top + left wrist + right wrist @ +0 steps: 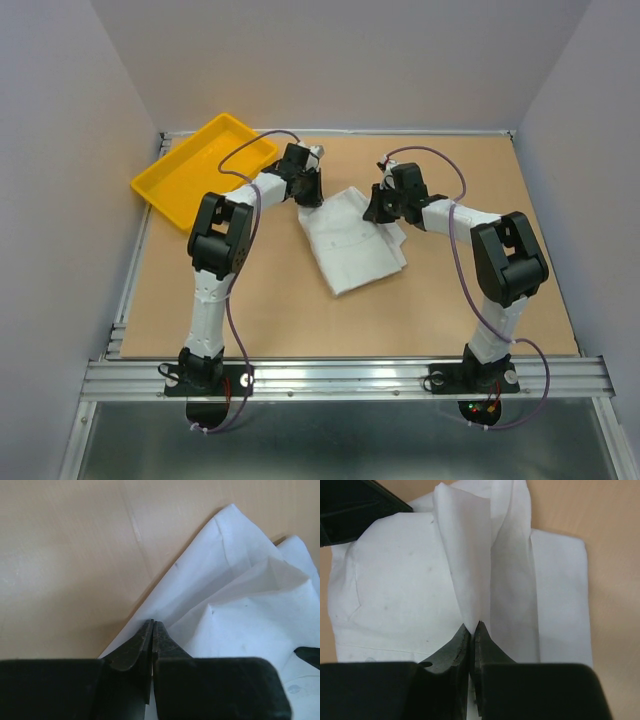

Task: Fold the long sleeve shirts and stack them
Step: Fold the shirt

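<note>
Shirt [350, 240]: partly folded, mid-bench [300, 310], between both hands.
Left hand [152, 626]: closed, pinching the shirt's far-left edge, low over the bench.
Right hand [471, 626]: closed, pinching a raised fold on the shirt's right side.

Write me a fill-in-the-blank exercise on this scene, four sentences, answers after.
1. The shirt on the table is ____ in colour.
2. The tray is ____ in colour.
3. The tray sits at the table's far ____ corner.
4. The right gripper pinches a raised fold of the ____.
Missing words: white; yellow; left; shirt.
</note>
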`<state>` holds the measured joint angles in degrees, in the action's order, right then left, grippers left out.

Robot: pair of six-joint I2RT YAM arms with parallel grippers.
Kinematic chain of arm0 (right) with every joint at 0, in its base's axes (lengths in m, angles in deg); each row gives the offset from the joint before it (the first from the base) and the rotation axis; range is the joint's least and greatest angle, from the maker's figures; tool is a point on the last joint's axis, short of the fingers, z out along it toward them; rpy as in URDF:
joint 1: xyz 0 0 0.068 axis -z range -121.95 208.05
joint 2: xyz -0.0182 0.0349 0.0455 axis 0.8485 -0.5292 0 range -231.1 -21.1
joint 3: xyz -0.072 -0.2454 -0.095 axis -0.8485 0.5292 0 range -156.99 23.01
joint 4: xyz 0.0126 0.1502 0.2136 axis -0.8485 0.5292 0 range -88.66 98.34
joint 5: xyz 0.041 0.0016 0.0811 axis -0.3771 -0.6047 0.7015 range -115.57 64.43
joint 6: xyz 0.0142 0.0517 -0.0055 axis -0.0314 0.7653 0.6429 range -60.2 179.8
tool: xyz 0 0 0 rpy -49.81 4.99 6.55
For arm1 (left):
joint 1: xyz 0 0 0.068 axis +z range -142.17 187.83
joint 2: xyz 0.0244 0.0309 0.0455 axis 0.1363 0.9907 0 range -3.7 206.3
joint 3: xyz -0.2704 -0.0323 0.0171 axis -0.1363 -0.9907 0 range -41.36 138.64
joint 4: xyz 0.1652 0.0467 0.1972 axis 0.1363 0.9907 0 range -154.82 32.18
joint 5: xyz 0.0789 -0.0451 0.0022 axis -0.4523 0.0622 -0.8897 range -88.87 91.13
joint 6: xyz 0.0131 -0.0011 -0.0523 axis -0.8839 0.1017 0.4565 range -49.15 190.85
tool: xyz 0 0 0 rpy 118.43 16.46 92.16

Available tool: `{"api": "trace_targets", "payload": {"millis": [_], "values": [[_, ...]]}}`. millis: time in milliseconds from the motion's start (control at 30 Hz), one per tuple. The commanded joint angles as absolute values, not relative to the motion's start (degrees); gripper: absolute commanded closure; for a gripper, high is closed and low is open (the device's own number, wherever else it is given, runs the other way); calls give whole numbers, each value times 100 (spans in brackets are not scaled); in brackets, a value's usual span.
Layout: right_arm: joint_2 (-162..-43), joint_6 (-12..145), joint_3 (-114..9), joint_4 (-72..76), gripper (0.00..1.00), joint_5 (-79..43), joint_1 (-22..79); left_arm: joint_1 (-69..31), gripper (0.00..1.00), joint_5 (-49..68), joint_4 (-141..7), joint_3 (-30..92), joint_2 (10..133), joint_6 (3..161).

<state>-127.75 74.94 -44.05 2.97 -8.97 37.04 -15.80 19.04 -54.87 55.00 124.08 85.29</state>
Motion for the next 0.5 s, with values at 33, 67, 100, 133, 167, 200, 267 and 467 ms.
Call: {"api": "trace_targets", "payload": {"millis": [33,67,100,133,167,200,267,467], "values": [[-12692,7228,-4756,310,94,-1317,3766,-1458,87,1783,-5383,5401,12330,8491],[-12718,7220,-4765,310,94,-1335,3775,-1449,87,1774,-5392,5383,12321,8474],[-12770,7193,-4809,319,90,-1344,3784,-1440,87,1766,-5384,5383,12321,8465],[-12814,7150,-4835,319,89,-1370,3784,-1440,86,1765,-5384,5374,12304,8456],[-12858,7123,-4862,328,86,-1388,3784,-1432,86,1765,-5384,5374,12303,8473],[-12894,7097,-4897,319,86,-1388,3784,-1431,86,1765,-5392,5365,12269,8474],[-13017,7009,-5011,345,87,-1388,3784,-1431,85,1757,-5384,5339,12190,8508],[-12974,6737,-5239,512,93,-1090,3784,-1291,77,1406,-5409,5172,11470,8885]]}}
